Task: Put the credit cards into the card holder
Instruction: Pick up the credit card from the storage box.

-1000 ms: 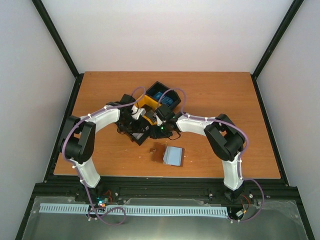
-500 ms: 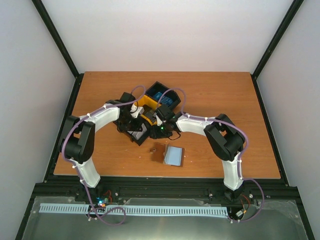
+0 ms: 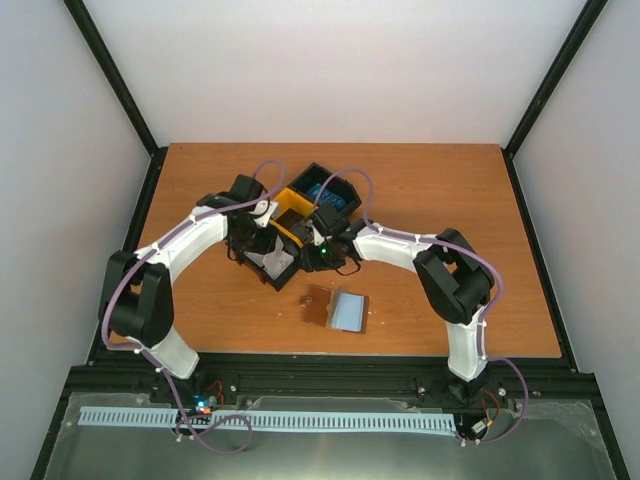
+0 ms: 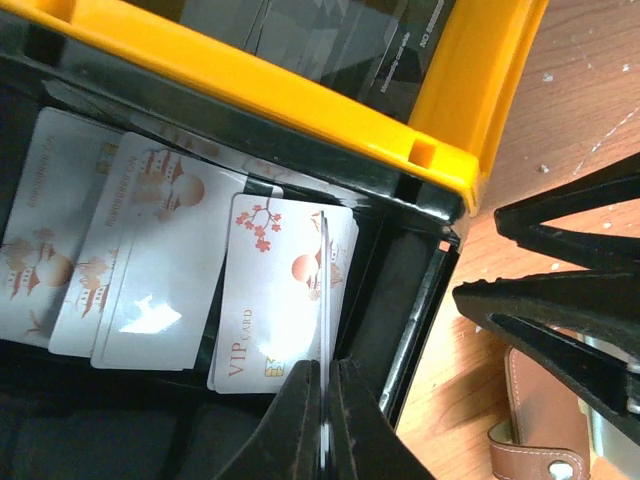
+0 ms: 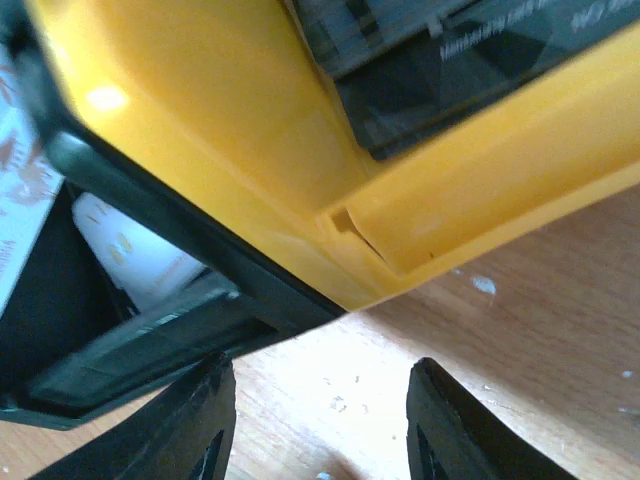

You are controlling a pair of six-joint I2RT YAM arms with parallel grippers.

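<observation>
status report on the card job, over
Left gripper shut on white card over tray. Right gripper open beside tray. Card holder open on table.

- The white credit cards (image 4: 150, 270) are printed with reddish-orange pagodas, suns and blossoms; golden-brown "VIP CARD" letters are seen on one.
- The tray (image 4: 300, 95) is coloured yellow in the middle compartment and black in the outer ones.
- The card holder (image 3: 318, 303) is seen brown outside and pale blue-grey inside.
- An orange-brown wood tone is shown by the table (image 3: 450, 190).
</observation>
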